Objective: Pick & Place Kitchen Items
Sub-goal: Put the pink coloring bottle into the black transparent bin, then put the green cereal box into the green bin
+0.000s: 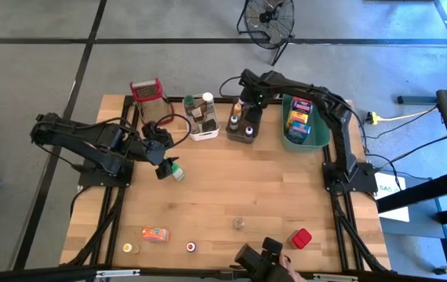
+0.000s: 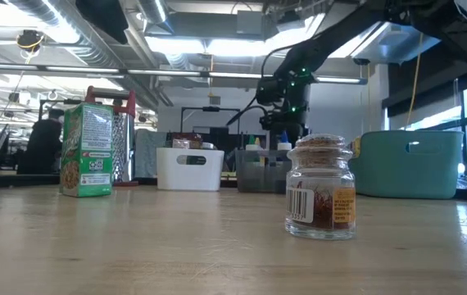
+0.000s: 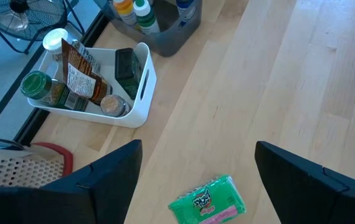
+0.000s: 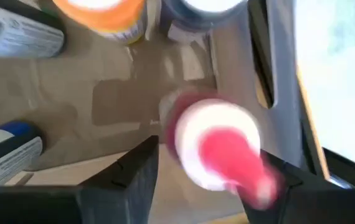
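Lying along the near edge of the wooden table (image 1: 231, 196): orange box (image 1: 155, 233), two small jars (image 1: 191, 247), glass jar (image 1: 239, 224), red box (image 1: 301, 237). Left of centre, left gripper (image 1: 166, 166) wide open and empty, just above a green box (image 1: 177, 171). At the far edge, left to right: grater (image 1: 147, 95), white tub (image 1: 200, 119) with bottles and packets, grey tub (image 1: 244, 125), green tub (image 1: 305, 124) with boxes. Over the grey tub, right gripper (image 4: 205, 168) partly open, red-and-white bottle (image 4: 218, 152) between the fingers, touching or not unclear. Beyond, grey floor (image 1: 51, 55), fan (image 1: 268, 19); bright ceiling lights in the low view.
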Robot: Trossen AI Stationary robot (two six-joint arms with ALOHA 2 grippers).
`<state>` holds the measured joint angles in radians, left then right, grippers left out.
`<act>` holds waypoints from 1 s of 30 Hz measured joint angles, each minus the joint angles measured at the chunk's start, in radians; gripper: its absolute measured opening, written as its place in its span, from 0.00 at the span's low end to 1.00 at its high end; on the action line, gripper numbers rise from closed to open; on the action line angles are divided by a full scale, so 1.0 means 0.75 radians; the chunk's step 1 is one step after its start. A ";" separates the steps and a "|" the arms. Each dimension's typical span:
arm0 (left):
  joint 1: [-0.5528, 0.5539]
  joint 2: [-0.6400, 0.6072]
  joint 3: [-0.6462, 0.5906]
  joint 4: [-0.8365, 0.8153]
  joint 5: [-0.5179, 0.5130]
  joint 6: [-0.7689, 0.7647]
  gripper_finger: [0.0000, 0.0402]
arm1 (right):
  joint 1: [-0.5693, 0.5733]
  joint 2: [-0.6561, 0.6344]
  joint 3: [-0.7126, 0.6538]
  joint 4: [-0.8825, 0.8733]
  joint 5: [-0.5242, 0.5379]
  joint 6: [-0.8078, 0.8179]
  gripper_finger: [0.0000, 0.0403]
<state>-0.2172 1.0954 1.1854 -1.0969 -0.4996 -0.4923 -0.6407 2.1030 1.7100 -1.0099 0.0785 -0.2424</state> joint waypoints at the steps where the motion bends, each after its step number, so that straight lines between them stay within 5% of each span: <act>1: 0.000 0.000 0.000 0.000 0.000 0.000 0.77 | 0.000 0.010 0.000 -0.002 0.003 0.009 0.49; 10: 0.000 0.000 0.000 0.000 0.000 0.000 0.77 | 0.018 0.027 0.000 0.010 0.035 0.016 0.50; 19: 0.000 0.000 0.000 0.000 0.000 0.000 0.77 | 0.054 -0.011 0.009 -0.017 0.266 0.065 0.50; 30: 0.000 0.001 -0.001 0.000 0.000 0.000 0.77 | 0.158 -0.070 0.261 -0.318 0.244 0.230 0.50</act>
<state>-0.2170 1.0958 1.1851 -1.0969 -0.4999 -0.4923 -0.5224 2.0503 1.9057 -1.2484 0.2614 -0.0700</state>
